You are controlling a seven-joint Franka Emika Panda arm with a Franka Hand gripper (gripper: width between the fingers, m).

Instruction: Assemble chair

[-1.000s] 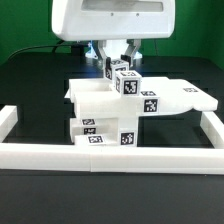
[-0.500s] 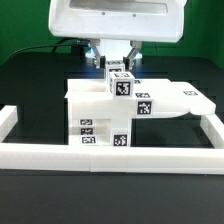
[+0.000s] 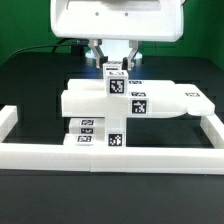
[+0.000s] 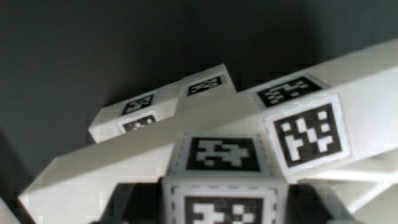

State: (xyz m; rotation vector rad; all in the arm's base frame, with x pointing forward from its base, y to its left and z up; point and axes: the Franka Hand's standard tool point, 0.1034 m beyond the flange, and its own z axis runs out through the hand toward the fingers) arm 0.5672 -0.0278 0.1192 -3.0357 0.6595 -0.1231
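Black table inside a white rail point(image 3: 110, 152), exterior view: the gripper point(image 3: 116, 62) is clamped on a tagged leg point(image 3: 117, 82) standing on the chair plate point(image 3: 90, 100) behind the rail. Wrist view: leg point(image 4: 222, 178) sits between the fingers; judged best kept square and pressed straight while seating.

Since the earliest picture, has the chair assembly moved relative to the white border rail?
Yes. The chair assembly has swung toward the exterior view's left, squarer to the fixed border rail.
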